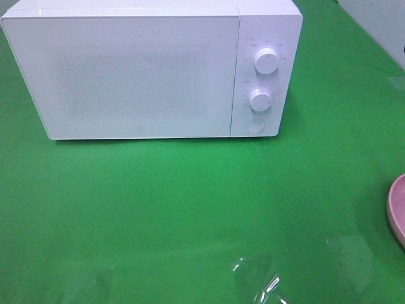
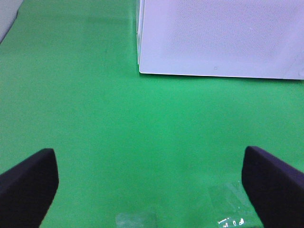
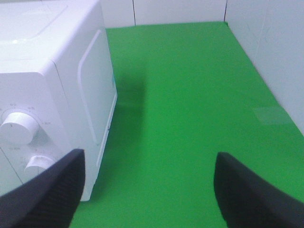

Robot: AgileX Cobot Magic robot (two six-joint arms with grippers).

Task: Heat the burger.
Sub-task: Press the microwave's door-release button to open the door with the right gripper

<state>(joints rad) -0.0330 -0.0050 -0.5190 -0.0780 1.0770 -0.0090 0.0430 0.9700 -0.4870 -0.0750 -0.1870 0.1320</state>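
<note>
1. Jaws of the left gripper (image 2: 149,159) stand wide apart with nothing between them, above the cloth (image 1: 190,209) in front of the microwave (image 1: 139,76), near its hinge-side corner.
2. Jaws of the right gripper (image 3: 149,159) are likewise spread and empty, just beside the microwave's knob end.
3. Microwave door (image 1: 126,76) is shut; two knobs (image 1: 266,61) and a button (image 1: 254,125) sit right of it.
4. Plate (image 1: 397,209): only a pink rim shows, front-right of the microwave, well apart.
5. Burger: shown in no view, so I cannot tell where it is.

L fingers (image 2: 28,187) spread wide, R fingers (image 3: 256,194) wide apart, nothing held by either
</note>
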